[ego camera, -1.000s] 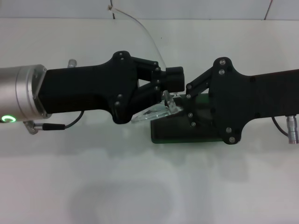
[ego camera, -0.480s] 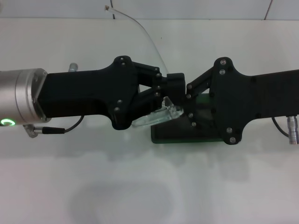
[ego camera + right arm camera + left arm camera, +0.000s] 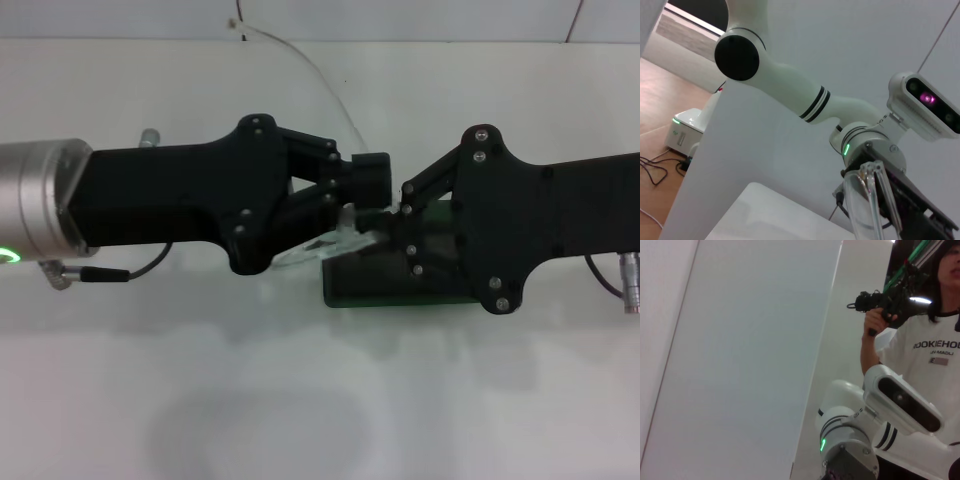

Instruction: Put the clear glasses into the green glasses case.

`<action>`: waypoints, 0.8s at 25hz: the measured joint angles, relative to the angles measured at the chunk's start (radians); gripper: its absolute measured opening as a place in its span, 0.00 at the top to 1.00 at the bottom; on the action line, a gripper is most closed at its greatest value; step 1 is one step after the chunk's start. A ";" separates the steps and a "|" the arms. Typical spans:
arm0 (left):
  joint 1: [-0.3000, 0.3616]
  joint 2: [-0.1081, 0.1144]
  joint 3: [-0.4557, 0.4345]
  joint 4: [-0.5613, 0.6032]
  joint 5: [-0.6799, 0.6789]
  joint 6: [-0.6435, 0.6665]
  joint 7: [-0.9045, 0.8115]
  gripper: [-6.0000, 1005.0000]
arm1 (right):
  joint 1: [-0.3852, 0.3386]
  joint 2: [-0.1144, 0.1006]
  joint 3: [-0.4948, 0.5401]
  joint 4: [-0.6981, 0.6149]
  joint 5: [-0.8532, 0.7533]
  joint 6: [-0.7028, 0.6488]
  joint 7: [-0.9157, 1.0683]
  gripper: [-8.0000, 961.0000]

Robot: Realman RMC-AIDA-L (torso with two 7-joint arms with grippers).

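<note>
— What do your arms look like from above?
— Your left claw [image 3: 368, 198] and right claw [image 3: 408, 220] are matte black linkages dotted with silver screws. Behind the left claw sit a silver cuff, green light and thin black cable.

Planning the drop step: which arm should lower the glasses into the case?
Right. The left gripper holds the clear glasses at the green glasses case edge; the right gripper sits over the case, also holding them.
</note>
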 joint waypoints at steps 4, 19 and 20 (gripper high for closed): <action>-0.002 -0.004 -0.051 0.000 -0.004 0.029 0.000 0.91 | -0.003 0.000 -0.001 0.000 0.002 -0.004 0.000 0.93; 0.006 -0.010 -0.101 -0.006 0.016 0.041 0.010 0.91 | -0.016 0.000 -0.002 0.000 0.017 -0.014 -0.012 0.94; 0.009 -0.012 -0.112 -0.006 0.016 0.041 0.015 0.91 | -0.016 0.000 -0.003 0.000 0.020 -0.016 -0.012 0.94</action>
